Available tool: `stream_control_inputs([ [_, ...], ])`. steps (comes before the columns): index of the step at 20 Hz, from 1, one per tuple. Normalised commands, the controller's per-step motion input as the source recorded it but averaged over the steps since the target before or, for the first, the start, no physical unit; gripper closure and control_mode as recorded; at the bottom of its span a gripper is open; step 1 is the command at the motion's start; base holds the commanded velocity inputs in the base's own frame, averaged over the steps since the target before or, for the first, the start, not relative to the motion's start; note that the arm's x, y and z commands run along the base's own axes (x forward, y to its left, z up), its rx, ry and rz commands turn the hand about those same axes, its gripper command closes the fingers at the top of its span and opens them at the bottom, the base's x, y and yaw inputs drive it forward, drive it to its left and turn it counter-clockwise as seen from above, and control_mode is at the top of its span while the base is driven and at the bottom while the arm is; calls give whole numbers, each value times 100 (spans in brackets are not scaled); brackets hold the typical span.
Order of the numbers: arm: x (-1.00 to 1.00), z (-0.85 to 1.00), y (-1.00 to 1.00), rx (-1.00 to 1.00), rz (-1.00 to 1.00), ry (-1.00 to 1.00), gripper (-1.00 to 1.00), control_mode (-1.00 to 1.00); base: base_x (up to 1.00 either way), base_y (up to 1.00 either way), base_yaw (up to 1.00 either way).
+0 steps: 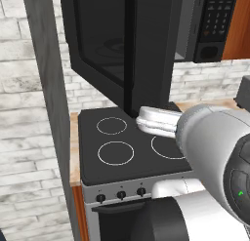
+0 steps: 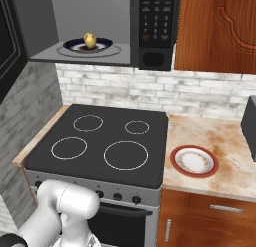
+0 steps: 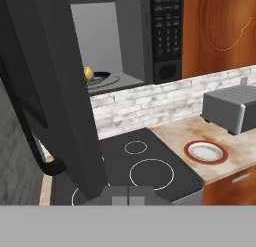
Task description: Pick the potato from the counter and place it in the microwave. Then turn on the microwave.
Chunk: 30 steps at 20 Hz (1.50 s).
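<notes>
Kitchen: light tan wood-grain counter (image 2: 210, 136) beside stove | small yellowish potato (image 2: 90, 40) lies on plate inside big black microwave (image 2: 150, 31), door open | gripper (image 3: 128, 195) fingers together, holding nothing | left: close door, start.

Potato (image 3: 88, 72) inside open microwave (image 3: 165, 36)

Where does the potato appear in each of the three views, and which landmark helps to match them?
Left base view: I cannot find it; the open door covers the cavity.
Right base view: the potato sits on a dark plate inside the open microwave, upper left.
Hand view: potato peeks beside the door, upper left.
Shared landmark: the microwave keypad.
</notes>
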Motion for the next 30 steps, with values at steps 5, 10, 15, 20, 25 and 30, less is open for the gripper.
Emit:
stream_control_inputs([
  [5, 0, -5, 26, 0, -1, -4, 100, -100, 0, 0, 0],
  [10, 2, -2, 26, 0, 0, -9, 100, -100, 0, 0, 0],
  [15, 11, -1, 29, 0, 0, -12, 100, -100, 0, 0, 0],
  [20, 28, -1, 30, 0, -2, -9, 100, -100, 0, 0, 0],
  [25, 36, -4, 19, 0, -2, -10, 100, -100, 0, 0, 0],
  [30, 31, -9, 5, 7, 0, -15, 100, -100, 0, 0, 0],
])
